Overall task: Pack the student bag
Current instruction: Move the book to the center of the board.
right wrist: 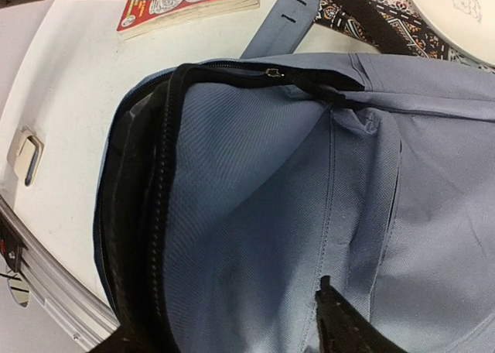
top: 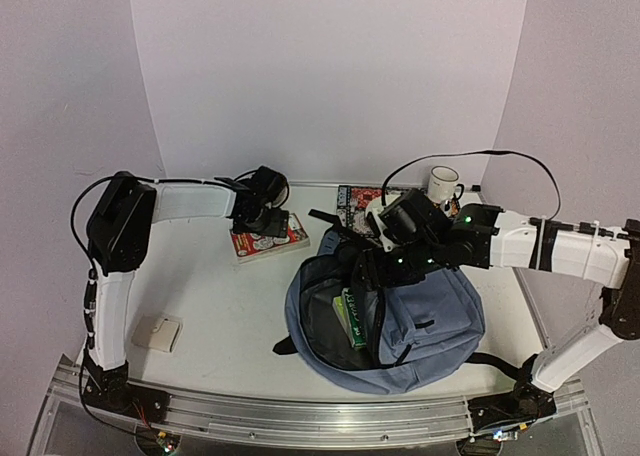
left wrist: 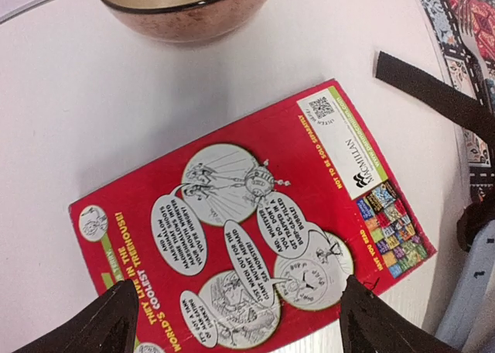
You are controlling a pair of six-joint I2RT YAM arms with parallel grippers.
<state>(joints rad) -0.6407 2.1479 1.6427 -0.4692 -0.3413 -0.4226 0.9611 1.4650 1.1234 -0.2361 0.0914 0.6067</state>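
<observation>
Bag [top: 420,326] flat on the tabletop, right of middle and close to the near edge. Mouth unzipped and gaping toward the left edge, dark lining showing. Just inside the mouth, a green item [top: 352,319] standing on edge; anything else within hidden.

Probably soft and limp: no frame, cloth slumped and creased, so bound to sag and fold if lifted by one point. Likely light while this empty, heavier and lumpier once filled. Neither slippery nor fragile by the look of it. Best holds, at a guess: the stiffer zipper hem at the mouth, to keep it spread for loading, or the black strap [top: 495,361] trailing toward the near right corner, for dragging. Plain panel too slack to pinch well.

Right gripper [top: 378,264] low over the far rim of the mouth. From the wrist, only one finger [right wrist: 336,330] plain against the blue cloth, the other lost in the black zipper band. Cannot tell how wide, nor whether gripping anything.

Left gripper [left wrist: 238,287] spread wide and empty, hovering over a red book [left wrist: 255,229] toward the far edge, left of the bag. Bowl [left wrist: 186,8] close by the book, not touching.
</observation>
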